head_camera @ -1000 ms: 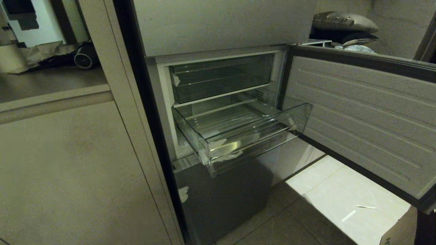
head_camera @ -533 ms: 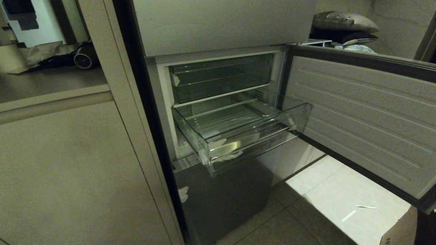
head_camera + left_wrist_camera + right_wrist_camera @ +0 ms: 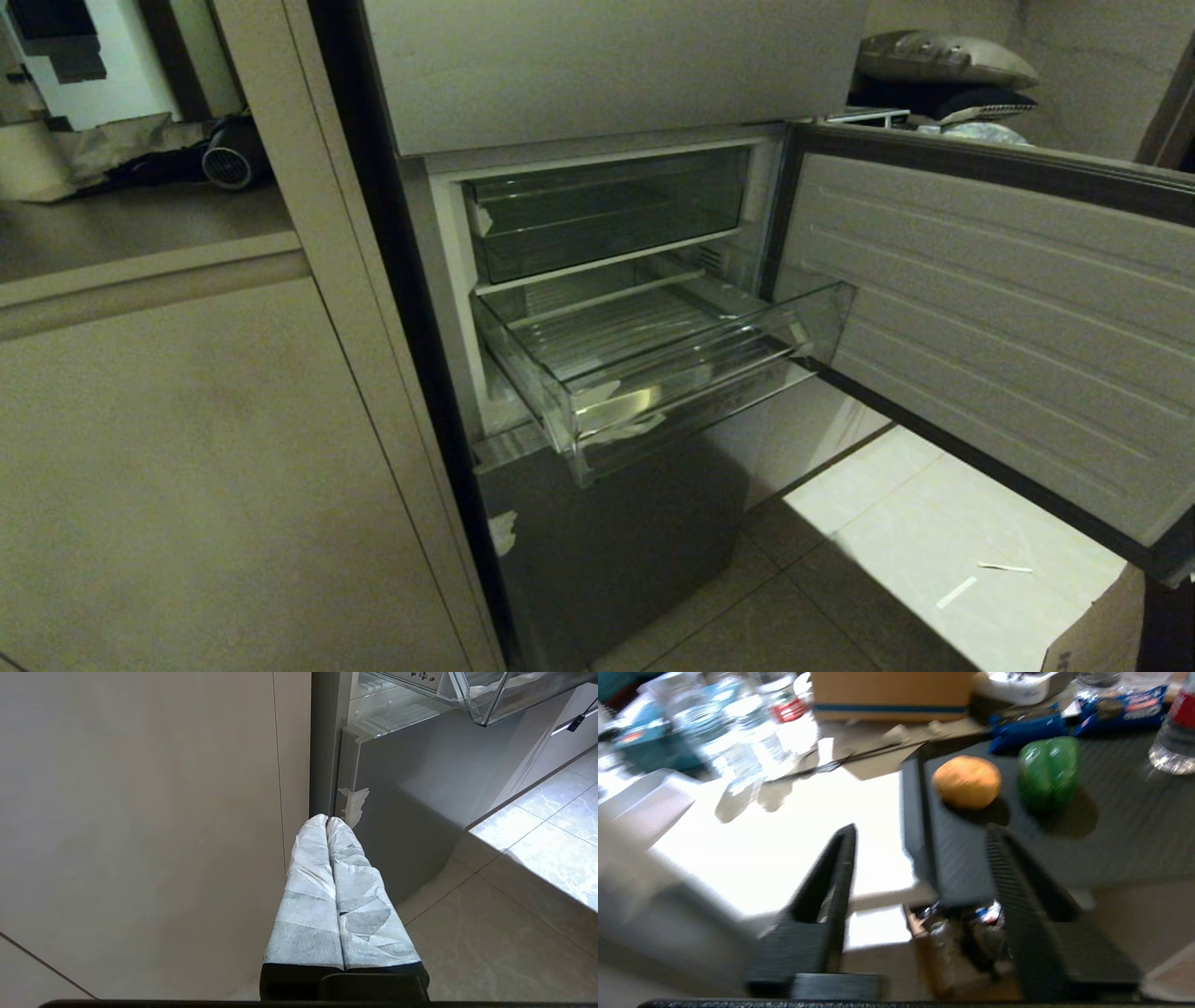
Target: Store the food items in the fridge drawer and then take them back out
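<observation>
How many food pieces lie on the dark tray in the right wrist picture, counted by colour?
Tan-brown: 1, the potato-like piece
Green: 1, the pepper-like piece
Total: 2, both on the dark tray, none between the right gripper fingers.

The clear ribbed fridge drawer (image 3: 653,364) is seen pulled out and empty at the centre of the head view, while the tan potato (image 3: 967,781) and green pepper (image 3: 1048,771) are laid side by side at upper right of the right wrist view.

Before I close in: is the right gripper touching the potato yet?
Apart. The right wrist view shows the right gripper open, with bare dark tray between its fingertips and the potato.
</observation>
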Motion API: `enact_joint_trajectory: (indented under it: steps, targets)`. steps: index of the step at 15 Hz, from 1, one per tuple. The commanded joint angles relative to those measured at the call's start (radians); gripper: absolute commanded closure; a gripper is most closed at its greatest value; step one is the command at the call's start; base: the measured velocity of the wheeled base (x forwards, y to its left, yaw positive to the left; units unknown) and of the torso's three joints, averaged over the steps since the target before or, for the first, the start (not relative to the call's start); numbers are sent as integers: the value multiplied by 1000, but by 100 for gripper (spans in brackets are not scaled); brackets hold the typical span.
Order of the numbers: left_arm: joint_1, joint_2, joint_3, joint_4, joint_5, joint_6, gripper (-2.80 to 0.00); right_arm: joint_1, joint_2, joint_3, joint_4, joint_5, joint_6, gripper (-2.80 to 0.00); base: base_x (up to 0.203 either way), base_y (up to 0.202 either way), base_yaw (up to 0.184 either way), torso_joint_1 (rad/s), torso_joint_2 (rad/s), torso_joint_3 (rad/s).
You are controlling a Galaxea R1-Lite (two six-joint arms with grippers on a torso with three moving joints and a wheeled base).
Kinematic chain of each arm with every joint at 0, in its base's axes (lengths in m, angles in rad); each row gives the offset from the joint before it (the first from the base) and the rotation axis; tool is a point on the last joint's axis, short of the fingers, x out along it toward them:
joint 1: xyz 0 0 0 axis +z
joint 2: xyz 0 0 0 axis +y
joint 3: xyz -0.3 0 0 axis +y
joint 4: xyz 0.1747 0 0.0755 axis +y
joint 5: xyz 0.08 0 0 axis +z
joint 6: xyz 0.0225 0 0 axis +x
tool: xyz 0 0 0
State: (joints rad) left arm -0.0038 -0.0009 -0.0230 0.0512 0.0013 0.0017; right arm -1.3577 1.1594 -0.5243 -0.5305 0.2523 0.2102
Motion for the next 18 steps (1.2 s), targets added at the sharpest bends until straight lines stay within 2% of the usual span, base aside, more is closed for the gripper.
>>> enact_joint_trajectory:
  steps: [1, 4, 10, 13, 14, 18]
  targets:
    - [1, 1, 0, -1, 0, 0, 0, -28, 221, -19, -125, 0, -2, -280, 0, 0, 0, 0, 0, 0]
    - [-1, 1, 1, -1, 0, 0, 0, -91, 407, -132, -192, 0, -10, -280, 0, 0, 0, 0, 0, 0]
    - [1, 1, 0, 0, 0, 0, 0, -235, 747, -411, -236, 1, -110, -280, 0, 0, 0, 0, 0, 0]
    - [-1, 1, 1, 0, 0, 0, 0, -253, 873, -506, -278, 26, -133, -280, 0, 0, 0, 0, 0, 0]
    - [0, 1, 0, 0, 0, 0, 0, -254, 891, -511, -284, 59, -143, -280, 0, 0, 0, 0, 0, 0]
    - [0, 1, 0, -1, 0, 0, 0, -234, 935, -514, -306, 105, -152, -280, 0, 0, 0, 0, 0, 0]
